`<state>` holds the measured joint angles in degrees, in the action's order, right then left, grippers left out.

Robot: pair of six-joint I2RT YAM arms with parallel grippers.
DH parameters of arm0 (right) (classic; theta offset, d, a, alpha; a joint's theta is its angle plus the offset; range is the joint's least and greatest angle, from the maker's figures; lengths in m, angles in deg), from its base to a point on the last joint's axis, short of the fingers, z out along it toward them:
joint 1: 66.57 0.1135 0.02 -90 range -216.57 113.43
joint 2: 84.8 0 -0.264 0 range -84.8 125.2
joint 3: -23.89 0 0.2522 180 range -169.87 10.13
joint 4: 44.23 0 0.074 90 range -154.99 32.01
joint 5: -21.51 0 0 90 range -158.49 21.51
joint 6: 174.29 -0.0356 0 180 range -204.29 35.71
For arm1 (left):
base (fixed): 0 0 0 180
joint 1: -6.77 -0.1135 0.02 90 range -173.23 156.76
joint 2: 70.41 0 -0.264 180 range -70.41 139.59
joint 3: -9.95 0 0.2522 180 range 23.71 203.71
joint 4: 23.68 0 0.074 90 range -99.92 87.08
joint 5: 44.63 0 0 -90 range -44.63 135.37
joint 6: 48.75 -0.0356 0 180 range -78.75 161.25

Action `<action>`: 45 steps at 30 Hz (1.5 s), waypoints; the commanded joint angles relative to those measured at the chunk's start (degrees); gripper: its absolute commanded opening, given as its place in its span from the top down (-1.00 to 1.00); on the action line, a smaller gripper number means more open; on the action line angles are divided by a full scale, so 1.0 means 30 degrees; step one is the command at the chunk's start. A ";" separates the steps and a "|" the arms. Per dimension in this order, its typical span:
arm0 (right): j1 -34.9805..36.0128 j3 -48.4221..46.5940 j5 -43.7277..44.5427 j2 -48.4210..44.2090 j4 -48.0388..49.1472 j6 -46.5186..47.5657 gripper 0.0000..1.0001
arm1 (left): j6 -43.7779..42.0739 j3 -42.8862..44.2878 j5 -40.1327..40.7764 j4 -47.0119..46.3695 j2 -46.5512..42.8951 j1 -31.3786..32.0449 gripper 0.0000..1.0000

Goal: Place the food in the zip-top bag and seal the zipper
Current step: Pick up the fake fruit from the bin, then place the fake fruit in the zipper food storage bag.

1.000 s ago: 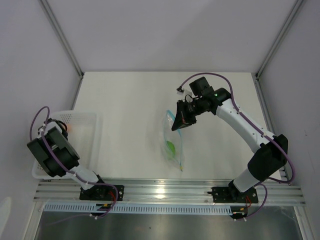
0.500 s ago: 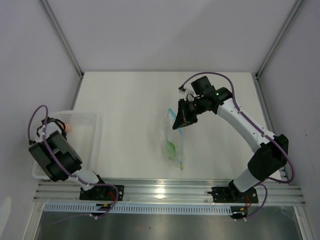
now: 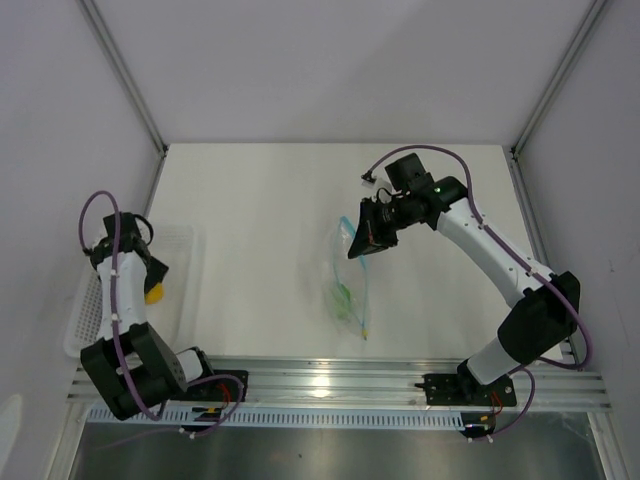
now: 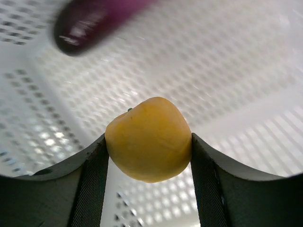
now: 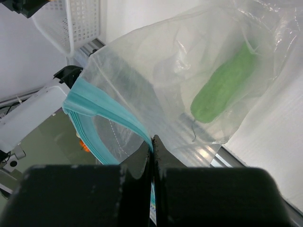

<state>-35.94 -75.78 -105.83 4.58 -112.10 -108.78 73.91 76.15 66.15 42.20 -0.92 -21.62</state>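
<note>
Jaws of your left gripper (image 4: 148,147) pinched the yellow food (image 4: 148,137) over the basket (image 4: 246,71), while your right gripper (image 5: 152,142) clamped the zipper (image 5: 94,101), holding the zip-top bag (image 5: 156,61) up for loading.

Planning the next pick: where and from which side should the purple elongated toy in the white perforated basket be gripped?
Across its narrow middle, coming down from above. The purple elongated toy appears to lie flat on the floor of the white perforated basket, long sides exposed; the walls would likely hinder side approaches.
</note>
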 commanded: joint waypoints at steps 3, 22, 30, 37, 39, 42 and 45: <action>-0.0103 0.0277 0.0407 -0.0936 0.0692 -0.0624 1.00 | 0.2029 0.0826 -0.4777 0.0674 -0.1980 0.3742 0.99; -0.0484 0.0775 0.0934 -0.1435 0.1043 -0.1211 1.00 | 0.6217 0.0095 -1.5852 -0.8754 -0.6236 1.4197 0.99; -0.0484 0.0717 0.1051 -0.1523 0.1541 -0.1854 1.00 | 0.7891 0.2731 -1.6914 -1.2388 -0.3714 1.9153 0.99; -0.0455 0.0482 0.1373 -0.1552 0.1571 -0.2031 1.00 | 0.7860 0.5019 -1.7792 -1.4321 -0.1429 2.1852 0.99; -0.0455 0.0482 0.1344 -0.1669 0.1658 -0.2119 1.00 | 0.8065 0.4989 -1.8376 -1.4821 -0.0845 2.2173 0.99; -0.0455 0.0424 0.1227 -0.1757 0.1688 -0.2207 1.00 | 0.8097 0.5339 -1.8585 -1.4416 0.0063 2.2670 0.99; -0.0455 0.0248 0.1198 -0.1904 0.1659 -0.2383 1.00 | 0.7367 0.5631 -1.8294 -1.3160 0.0593 2.3111 0.99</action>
<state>-37.16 -73.46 -102.33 1.59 -108.43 -114.90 96.78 90.12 12.55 1.19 -0.33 46.16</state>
